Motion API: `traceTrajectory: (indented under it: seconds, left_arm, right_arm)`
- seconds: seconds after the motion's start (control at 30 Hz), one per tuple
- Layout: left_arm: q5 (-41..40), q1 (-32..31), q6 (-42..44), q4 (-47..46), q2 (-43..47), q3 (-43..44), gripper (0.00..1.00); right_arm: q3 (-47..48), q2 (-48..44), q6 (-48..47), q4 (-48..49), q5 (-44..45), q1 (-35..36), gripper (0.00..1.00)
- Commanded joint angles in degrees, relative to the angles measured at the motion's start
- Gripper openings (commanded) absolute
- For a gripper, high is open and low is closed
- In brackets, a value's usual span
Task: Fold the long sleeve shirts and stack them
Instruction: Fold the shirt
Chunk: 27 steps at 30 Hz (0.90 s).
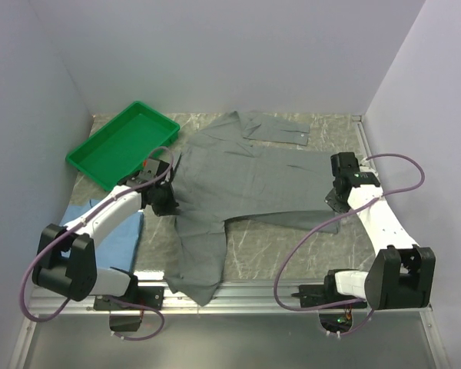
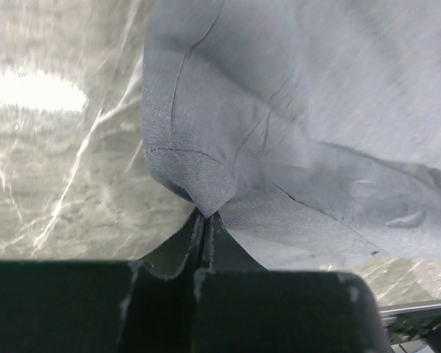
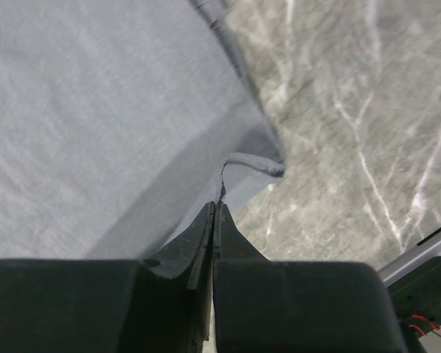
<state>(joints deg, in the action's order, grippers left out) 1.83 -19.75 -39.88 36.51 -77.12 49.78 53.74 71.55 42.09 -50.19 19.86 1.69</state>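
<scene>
White walls box in a marbled grey table [image 1: 273, 231], and most of its middle is taken up by the grey shirt [image 1: 246, 173], spread flat with its length running left to right across the top view. One sleeve [image 1: 280, 131] lies toward the upper right; the other [image 1: 200, 265] trails down to the near rail at lower centre.

Both arms sit at opposite ends of this shirt. The left gripper [image 2: 206, 215] is pinched tight on a small peak of grey cloth at the shirt's left edge, seemingly the shoulder end, since both sleeves branch off there. The right gripper [image 3: 217, 204] is likewise clamped on a stitched corner at the right edge, probably the hem. Holding the two ends at once looks meant to keep the cloth taut, so the body can be lifted or carried over in one fold without bunching.

The blue shirt [image 1: 119, 234] lies at lower left, partly under the left arm, apparently already folded and set aside. The green tray [image 1: 123, 146] sits at upper left, just beside the grey shirt and not in use. Folding of the grey shirt appears barely begun: sleeves are out, nothing is stacked.
</scene>
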Motion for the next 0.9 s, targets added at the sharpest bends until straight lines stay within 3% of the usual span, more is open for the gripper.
traceTrajectory:
  seconds: [0.0, 0.3, 0.47, 0.63, 0.7, 0.83, 0.87]
  left_arm:
    - [-1.65, 0.06, 1.47, 1.98, -1.8, 3.83, 0.01]
    - [-0.25, 0.15, 2.7, 2.6, -10.23, 14.1, 0.0]
    - [1.07, 0.15, 3.14, 2.51, -16.03, 18.59, 0.06]
    - [1.95, 0.24, 3.4, 0.94, -19.99, 21.76, 0.26]
    - [1.87, 0.32, 3.4, 0.14, -21.31, 22.9, 0.42]
    - [2.22, 0.67, 3.4, -1.96, -23.25, 24.57, 0.58]
    - [2.3, 0.85, 3.4, -3.45, -23.42, 24.75, 0.61]
  right_arm:
    - [0.4, -1.15, -2.27, 1.15, 1.06, -3.26, 0.0]
    - [3.65, 4.73, -2.45, 4.4, -0.52, -5.38, 0.0]
    - [4.62, 8.07, -1.83, 5.72, 0.09, -6.0, 0.0]
    - [3.83, 11.68, -0.95, 7.74, 0.09, -6.53, 0.04]
    - [3.57, 12.99, -0.52, 8.09, 0.01, -6.62, 0.12]
    - [3.83, 13.18, -0.07, 8.88, -1.22, -6.79, 0.25]
    - [3.92, 12.74, -0.33, 8.97, -1.57, -6.7, 0.34]
